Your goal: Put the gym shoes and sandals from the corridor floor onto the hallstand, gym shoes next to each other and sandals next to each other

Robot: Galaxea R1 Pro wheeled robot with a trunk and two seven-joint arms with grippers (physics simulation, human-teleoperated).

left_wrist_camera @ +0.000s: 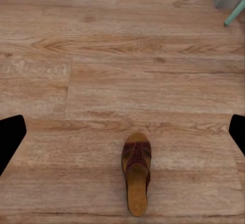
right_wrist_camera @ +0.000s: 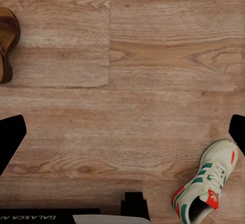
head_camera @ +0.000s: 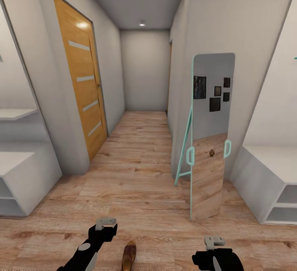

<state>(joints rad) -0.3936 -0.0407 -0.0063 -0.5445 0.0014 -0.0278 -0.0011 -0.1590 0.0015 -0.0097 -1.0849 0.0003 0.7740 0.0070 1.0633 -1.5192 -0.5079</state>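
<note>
Your sandal [left_wrist_camera: 136, 179] lies flat on the corridor floor [head_camera: 136, 188], near, between your two arms; one gym shoe [right_wrist_camera: 206, 182] lies on the planks further right. Left claw [left_wrist_camera: 122, 132] and right claw [right_wrist_camera: 122, 132] both gape wide, holding nothing. The standing mirror [head_camera: 211, 139] leans far right.

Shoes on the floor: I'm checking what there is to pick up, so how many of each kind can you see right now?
Sandals: 1, the brown sandal on the wood floor between the arms.
Sneakers: 1, the white sneaker with green stripes, in the right wrist view.
Total: 2
</note>
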